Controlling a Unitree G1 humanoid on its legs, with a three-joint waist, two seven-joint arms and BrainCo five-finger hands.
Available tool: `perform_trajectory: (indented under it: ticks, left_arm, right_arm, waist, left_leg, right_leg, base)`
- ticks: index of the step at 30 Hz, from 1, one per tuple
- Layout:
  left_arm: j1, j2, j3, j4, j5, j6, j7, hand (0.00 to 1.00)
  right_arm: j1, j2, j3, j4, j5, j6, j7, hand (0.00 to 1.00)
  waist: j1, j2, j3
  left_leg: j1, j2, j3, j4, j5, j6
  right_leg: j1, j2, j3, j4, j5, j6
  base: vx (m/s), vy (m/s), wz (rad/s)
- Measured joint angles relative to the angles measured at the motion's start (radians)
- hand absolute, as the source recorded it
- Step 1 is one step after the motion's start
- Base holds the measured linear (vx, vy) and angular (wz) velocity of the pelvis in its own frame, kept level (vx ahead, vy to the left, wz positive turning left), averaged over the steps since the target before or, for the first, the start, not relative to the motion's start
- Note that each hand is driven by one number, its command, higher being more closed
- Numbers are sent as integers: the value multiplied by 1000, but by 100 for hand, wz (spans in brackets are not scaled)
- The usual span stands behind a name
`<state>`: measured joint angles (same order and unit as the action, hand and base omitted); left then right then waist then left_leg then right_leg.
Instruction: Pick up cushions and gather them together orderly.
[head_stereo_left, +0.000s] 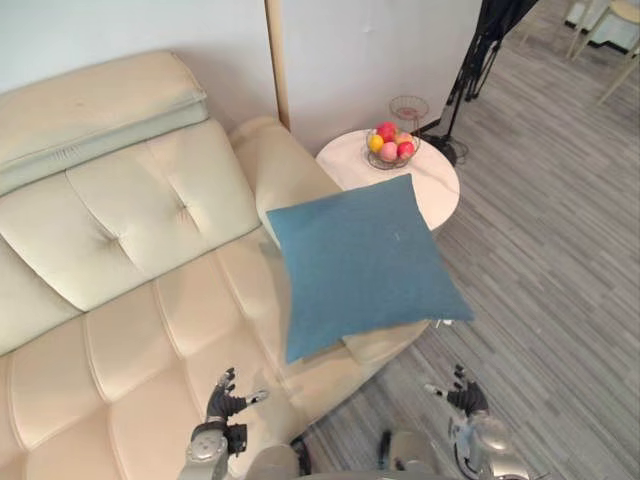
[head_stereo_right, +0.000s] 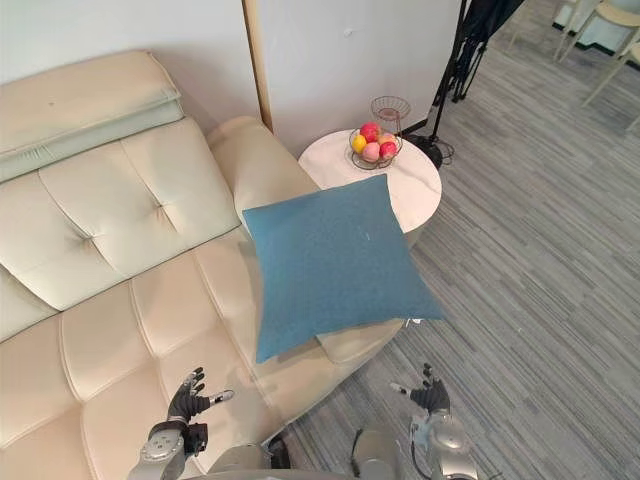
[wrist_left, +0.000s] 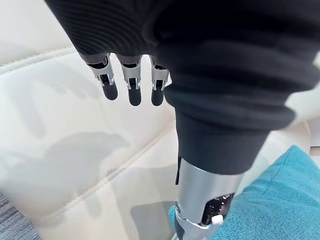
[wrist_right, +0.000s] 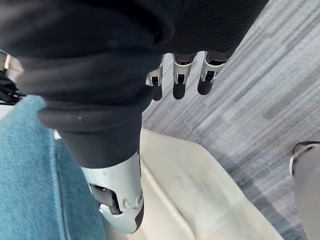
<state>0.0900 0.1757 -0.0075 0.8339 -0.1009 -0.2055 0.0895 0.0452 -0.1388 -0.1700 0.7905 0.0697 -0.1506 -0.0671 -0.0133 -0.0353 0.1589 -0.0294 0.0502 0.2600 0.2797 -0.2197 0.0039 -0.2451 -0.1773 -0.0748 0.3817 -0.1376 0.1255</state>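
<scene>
We saw the cream sofa (head_stereo_left: 120, 330) with the blue cushion (head_stereo_left: 360, 260) lying over its right-end corner, overhanging the edge beside the round worktop (head_stereo_left: 440, 190) carrying a fruit basket (head_stereo_left: 391, 145), our left hand (head_stereo_left: 225, 400) above the seat's front edge and our right hand (head_stereo_left: 465, 397) above the floor, both spread and empty.

The left hand (head_stereo_left: 222, 404) and right hand (head_stereo_left: 465, 398) each carry silver, dark-tipped fingers (wrist_left: 131, 82) beneath a dark ribbed cover (wrist_left: 225, 75).

Square blue cushion (head_stereo_left: 362, 262) lies flat on the cream sofa's (head_stereo_left: 150, 330) end.
</scene>
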Motion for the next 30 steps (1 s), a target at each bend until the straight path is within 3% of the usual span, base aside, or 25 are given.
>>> perform_trajectory:
  ticks: [1,2,5,8,12,16,21,25,28,29,30]
  left_arm:
    - [0,0,2,3,1,2,2,0]
    - [4,-18,2,0,2,1,2,0]
    - [7,-39,2,-12,6,-1,0,0]
    - [3,-39,2,-58,6,-12,0,0]
    - [-14,-28,2,-71,3,-15,3,0]
    - [-76,-11,-11,-72,-7,-15,6,0]
    - [-229,21,-49,-54,-21,-16,26,0]
    - [-514,37,-76,35,-58,-18,54,0]
    - [-669,53,-80,94,-95,-18,77,0]
    - [-729,63,-93,118,-113,-19,90,100]
    - [-757,67,-102,131,-125,-18,92,100]
  right_arm:
    - [10,-9,-6,-21,0,-1,-6,0]
    - [1,-25,-16,-48,0,-1,-18,0]
    - [10,-50,-35,-146,-2,-1,-23,0]
    - [41,-70,-93,-275,-11,-6,-30,0]
    - [67,-80,-110,-330,-71,-17,-43,0]
    - [25,-108,-96,-349,-80,-20,-38,0]
    - [-198,-217,46,-302,-74,-22,-34,0]
    - [-561,-297,183,-133,-39,-21,-25,0]
    - [-753,-316,231,-33,-22,-14,-32,0]
    - [-827,-319,253,3,-17,-12,-44,0]
    - [-864,-320,268,23,-7,-10,-47,0]
  waist:
    - [1,-5,-2]
    - [3,28,-10]
    - [-3,57,-22]
    - [-28,54,-24]
    - [-28,32,-34]
    - [-29,32,-34]
    - [-29,38,16]
    - [-30,37,108]
    - [-30,36,167]
    - [-30,36,187]
    - [-30,36,195]
  left_leg:
    - [17,-5,-13,0,-14,-23]
    - [22,26,-11,-3,-11,-34]
    - [48,55,-12,-59,4,-61]
    - [78,66,-14,-122,17,-79]
    - [69,55,-15,-143,34,-82]
    - [14,34,-24,-166,76,-78]
    - [-73,25,-26,-174,112,-72]
    - [-237,25,-38,-130,126,-58]
    - [-312,33,-39,-83,126,-58]
    - [-343,37,-40,-63,126,-58]
    - [-358,38,-40,-52,126,-57]
  right_leg:
    - [3,-3,-7,-23,38,-23]
    - [16,23,-7,-39,43,-31]
    - [38,64,-14,-91,51,-45]
    - [56,83,-25,-122,54,-49]
    - [59,78,-32,-164,72,-56]
    - [41,70,-38,-249,134,-51]
    - [-39,66,-42,-275,192,-70]
    - [-181,59,-30,-285,260,-86]
    - [-219,64,-26,-319,307,-93]
    - [-238,67,-22,-327,322,-95]
    - [-248,69,-19,-333,331,-97]
  base:
    - [210,-193,4]
    - [242,-229,-5]
    - [158,-172,-18]
    - [82,-81,0]
    - [0,8,2]
    - [-26,22,8]
    - [-88,-1,0]
    - [-230,-22,1]
    - [-190,-68,-1]
    - [-162,-70,-4]
    - [-133,-62,-7]
